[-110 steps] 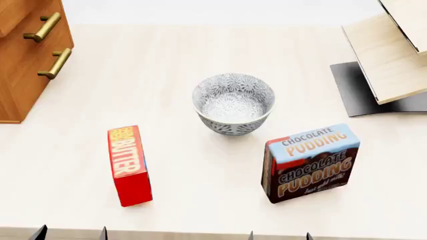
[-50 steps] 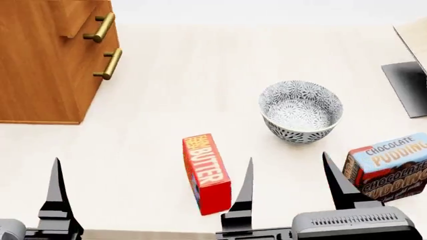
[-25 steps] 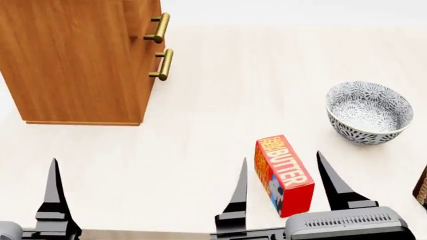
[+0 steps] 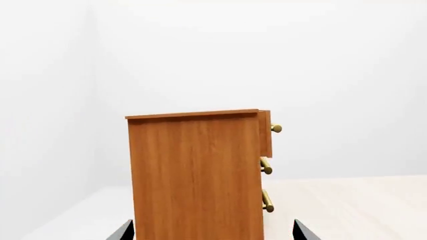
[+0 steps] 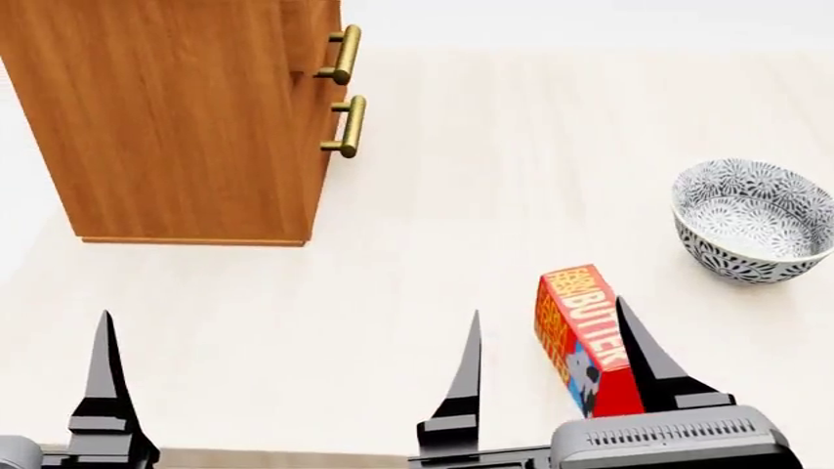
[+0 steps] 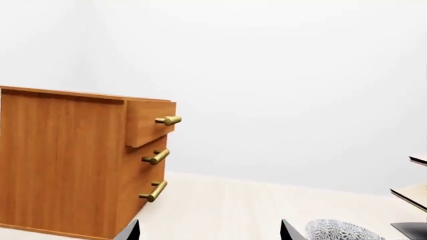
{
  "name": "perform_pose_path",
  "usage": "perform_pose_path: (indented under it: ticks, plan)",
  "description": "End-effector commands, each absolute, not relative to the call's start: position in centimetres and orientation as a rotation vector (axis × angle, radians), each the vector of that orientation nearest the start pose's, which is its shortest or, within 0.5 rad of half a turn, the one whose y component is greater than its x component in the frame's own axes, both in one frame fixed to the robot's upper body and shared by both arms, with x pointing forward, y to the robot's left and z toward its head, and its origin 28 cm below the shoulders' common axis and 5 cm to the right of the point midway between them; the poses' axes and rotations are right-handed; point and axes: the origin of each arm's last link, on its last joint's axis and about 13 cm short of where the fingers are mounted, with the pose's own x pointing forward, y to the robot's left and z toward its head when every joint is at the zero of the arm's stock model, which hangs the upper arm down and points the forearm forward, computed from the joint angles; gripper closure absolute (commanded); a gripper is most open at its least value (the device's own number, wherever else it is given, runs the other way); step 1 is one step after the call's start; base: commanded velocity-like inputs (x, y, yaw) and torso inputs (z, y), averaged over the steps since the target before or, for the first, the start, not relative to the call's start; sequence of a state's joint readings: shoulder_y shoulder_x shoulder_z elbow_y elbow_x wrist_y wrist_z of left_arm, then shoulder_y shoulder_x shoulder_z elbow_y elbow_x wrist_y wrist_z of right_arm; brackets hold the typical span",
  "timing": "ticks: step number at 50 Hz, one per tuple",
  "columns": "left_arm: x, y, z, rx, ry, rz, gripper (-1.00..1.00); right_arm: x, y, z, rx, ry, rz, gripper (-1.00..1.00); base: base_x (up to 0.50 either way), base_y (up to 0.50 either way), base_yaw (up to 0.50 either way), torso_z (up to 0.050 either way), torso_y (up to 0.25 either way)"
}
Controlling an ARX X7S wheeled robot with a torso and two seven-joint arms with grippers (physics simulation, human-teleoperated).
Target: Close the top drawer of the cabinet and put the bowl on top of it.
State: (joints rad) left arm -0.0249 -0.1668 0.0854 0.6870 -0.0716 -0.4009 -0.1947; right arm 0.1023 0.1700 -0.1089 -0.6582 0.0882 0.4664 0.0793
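Drawer time first: top drawer [image 6: 150, 127] sticks out of the cabinet [image 5: 183, 117], so both empty, wide-open grippers face it; bowl [image 5: 753, 220] waits aside.

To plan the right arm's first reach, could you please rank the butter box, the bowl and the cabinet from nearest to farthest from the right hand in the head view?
From the right hand:
1. Butter box, between its fingers.
2. Bowl, farther out on the right.
3. Cabinet, far left.
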Motion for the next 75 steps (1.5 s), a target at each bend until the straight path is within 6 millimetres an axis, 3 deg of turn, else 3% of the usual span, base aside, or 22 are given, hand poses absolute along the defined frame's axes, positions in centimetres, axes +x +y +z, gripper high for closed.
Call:
perform_pose_path:
  ticks: [1,11,75]
  plan:
    - [19.35,21.11,13.1,0.064,-0.305,0.049,-1.0,20.65,-9.91,13.53,-0.084,-0.279,0.076,-1.0,0.0,0.0,0.0,0.0,0.0]
    - [19.39,21.11,13.01,0.065,-0.303,0.05,-1.0,20.49,-9.84,13.53,-0.091,-0.289,0.099,-1.0,0.03,0.0,0.0,0.0,0.0]
    - [18.93,21.17,13.5,0.068,-0.32,0.052,-1.0,20.45,-9.9,13.97,-0.092,-0.292,0.121,-1.0,0.5,0.0,0.0,0.0,0.0]
